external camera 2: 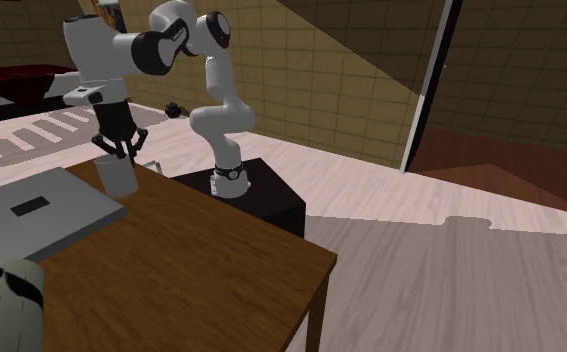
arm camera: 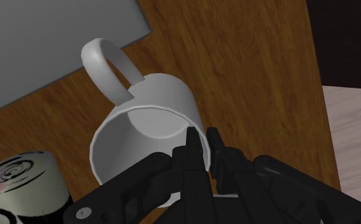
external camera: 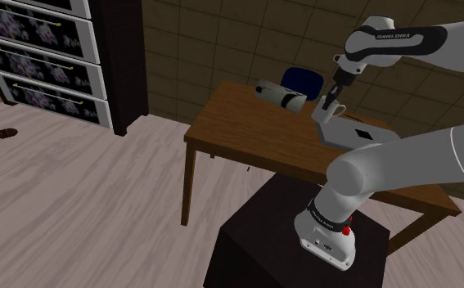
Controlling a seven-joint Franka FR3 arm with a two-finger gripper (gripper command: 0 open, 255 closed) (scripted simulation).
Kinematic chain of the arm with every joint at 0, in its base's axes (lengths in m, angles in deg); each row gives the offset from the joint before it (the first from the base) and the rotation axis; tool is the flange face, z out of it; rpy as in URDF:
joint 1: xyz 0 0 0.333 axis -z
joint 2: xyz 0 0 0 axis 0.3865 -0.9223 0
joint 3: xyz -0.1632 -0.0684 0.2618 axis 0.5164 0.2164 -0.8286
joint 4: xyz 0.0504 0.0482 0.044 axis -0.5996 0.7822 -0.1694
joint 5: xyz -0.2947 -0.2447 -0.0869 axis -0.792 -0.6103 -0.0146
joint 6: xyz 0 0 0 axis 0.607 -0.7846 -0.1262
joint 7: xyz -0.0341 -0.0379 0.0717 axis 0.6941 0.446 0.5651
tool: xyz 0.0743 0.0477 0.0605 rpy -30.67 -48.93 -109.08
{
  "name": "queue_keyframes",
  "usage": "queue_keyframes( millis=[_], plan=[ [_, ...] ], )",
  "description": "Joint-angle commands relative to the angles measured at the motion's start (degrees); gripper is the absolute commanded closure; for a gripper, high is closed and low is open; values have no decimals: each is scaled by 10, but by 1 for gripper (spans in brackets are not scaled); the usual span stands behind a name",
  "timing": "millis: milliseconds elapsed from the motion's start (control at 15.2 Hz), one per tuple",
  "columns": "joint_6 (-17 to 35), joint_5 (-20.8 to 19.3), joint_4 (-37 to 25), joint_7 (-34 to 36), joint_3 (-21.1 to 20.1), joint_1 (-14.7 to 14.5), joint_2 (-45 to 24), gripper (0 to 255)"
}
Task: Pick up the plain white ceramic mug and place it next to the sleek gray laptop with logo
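A: So, what takes up the most room?

B: The wooden table (external camera: 222, 123). The dark stand (external camera: 287, 237) sits against its near edge in the shoulder view, and the white arm (external camera: 402, 155) rises from the stand and bends over the tabletop.

A: And on the table?

B: A flat grey laptop (external camera: 354, 131), lid shut, with a small dark mark on top. A patterned cylinder (external camera: 281, 96) lies on its side towards the shoulder view's left, apart from the laptop.

A: Where is the mug?

B: The white mug (arm camera: 147, 121) is upright and open end up, just beside the laptop's corner, between the laptop and the cylinder. It is directly under the hand. Its handle points towards the laptop, on the side away from the fingers.

A: What is the hand doing?

B: The gripper (arm camera: 200, 143) points straight down at the mug. In the wrist view its black fingers are drawn close together and pinch the mug's wall at the rim, one inside and one outside.

A: Is the mug lifted?

B: I cannot tell whether its base touches the wood.
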Motion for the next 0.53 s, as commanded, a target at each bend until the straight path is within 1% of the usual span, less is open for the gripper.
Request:
queue_keyframes(
  millis=[0, 462],
  plan=[
    [17, -3, 13, -1, 6, 1, -4, 255],
    [75, -14, 55, -1, 26, 2, -20, 255]
  ],
)
